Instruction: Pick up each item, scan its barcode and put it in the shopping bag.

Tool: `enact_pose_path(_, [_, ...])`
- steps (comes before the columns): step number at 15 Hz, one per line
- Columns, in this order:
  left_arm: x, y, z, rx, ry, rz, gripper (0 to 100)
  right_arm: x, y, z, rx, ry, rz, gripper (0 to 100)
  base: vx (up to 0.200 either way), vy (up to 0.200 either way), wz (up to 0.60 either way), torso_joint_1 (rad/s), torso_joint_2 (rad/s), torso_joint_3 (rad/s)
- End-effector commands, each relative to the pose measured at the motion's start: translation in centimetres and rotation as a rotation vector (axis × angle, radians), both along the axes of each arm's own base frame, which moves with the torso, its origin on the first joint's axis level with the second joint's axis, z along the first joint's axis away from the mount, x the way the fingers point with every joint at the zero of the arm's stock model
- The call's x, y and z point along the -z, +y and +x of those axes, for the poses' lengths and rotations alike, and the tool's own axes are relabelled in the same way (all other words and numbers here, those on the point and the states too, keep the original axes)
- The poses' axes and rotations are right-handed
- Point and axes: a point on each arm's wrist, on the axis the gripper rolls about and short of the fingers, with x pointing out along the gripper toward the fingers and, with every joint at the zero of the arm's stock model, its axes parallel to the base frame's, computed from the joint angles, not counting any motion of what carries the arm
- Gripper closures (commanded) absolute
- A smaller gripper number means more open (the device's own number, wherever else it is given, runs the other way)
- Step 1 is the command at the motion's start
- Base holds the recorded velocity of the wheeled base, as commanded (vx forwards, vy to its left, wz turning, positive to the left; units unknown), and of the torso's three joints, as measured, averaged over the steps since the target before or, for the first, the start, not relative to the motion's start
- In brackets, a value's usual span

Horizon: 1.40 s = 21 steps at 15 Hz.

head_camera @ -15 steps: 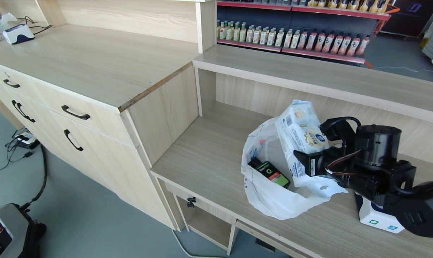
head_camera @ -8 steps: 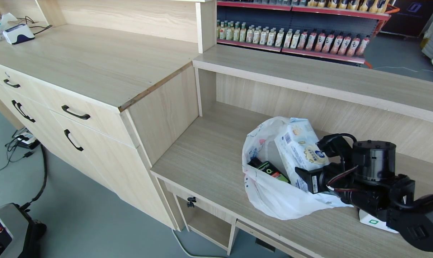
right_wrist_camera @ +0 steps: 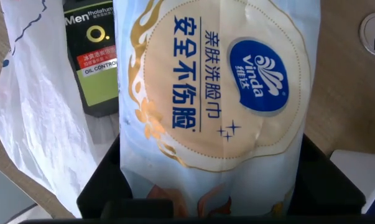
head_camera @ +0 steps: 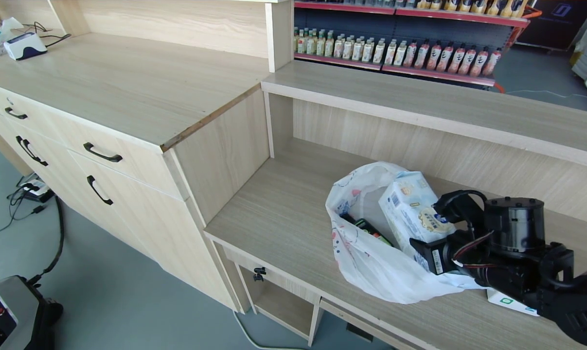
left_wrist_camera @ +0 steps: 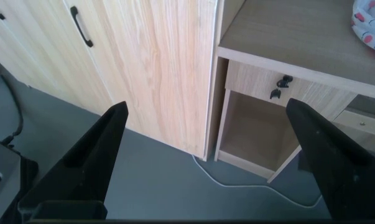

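The lower wooden counter (head_camera: 283,209) carries the shopping bag (head_camera: 371,262) and a white box (head_camera: 508,301).

The right pincer (head_camera: 433,232) holds a tissue pack (head_camera: 410,204) tilted, its lower end inside the white shopping bag (head_camera: 366,262) on the table (head_camera: 283,209), beside a black-and-green bottle (head_camera: 369,228) lying in the bag.

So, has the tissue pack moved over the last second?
Yes. Against the counter's back wall, the tissue pack has come down, sinking deeper into the shopping bag.
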Motion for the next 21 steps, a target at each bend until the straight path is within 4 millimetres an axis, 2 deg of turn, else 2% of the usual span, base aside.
enact_pose_path(1, [0.0, 0.0, 0.0, 0.002, -0.001, -0.001, 0, -0.3, -0.3, -0.1, 0.010, -0.006, 0.002, 100, 0.000, 0.000, 0.00, 0.000, 0.00, 0.000])
enact_pose_path(5, [0.0, 0.0, 0.0, 0.002, -0.001, -0.001, 0, -0.2, -0.4, 0.0, -0.004, 0.001, 0.024, 100, 0.000, 0.000, 0.00, 0.000, 0.00, 0.000])
enact_pose_path(9, [0.0, 0.0, 0.0, 0.002, -0.001, 0.001, 0, -0.4, -3.5, -0.1, 0.017, 0.029, -0.106, 100, 0.000, 0.000, 0.00, 0.000, 0.00, 0.000])
enact_pose_path(11, [0.0, 0.0, 0.0, 0.000, -0.001, -0.001, 0, -0.5, -4.0, 0.1, 0.023, 0.026, -0.133, 100, 0.000, 0.000, 0.00, 0.000, 0.00, 0.000])
enact_pose_path(15, [0.0, 0.0, 0.0, 0.000, -0.001, 0.001, 0, -1.1, -3.7, 0.6, -0.020, -0.018, -0.064, 100, 0.000, 0.000, 0.00, 0.000, 0.00, 0.000])
enact_pose_path(18, [0.0, 0.0, 0.0, 0.002, -0.001, -0.001, 0, -0.8, -2.5, 0.8, -0.058, -0.027, -0.008, 100, 0.000, 0.000, 0.00, 0.000, 0.00, 0.000])
enact_pose_path(21, [0.0, 0.0, 0.0, 0.002, -0.001, 0.001, 0, -0.1, -1.2, 1.8, -0.086, -0.080, 0.026, 100, 0.000, 0.000, 0.00, 0.000, 0.00, 0.000])
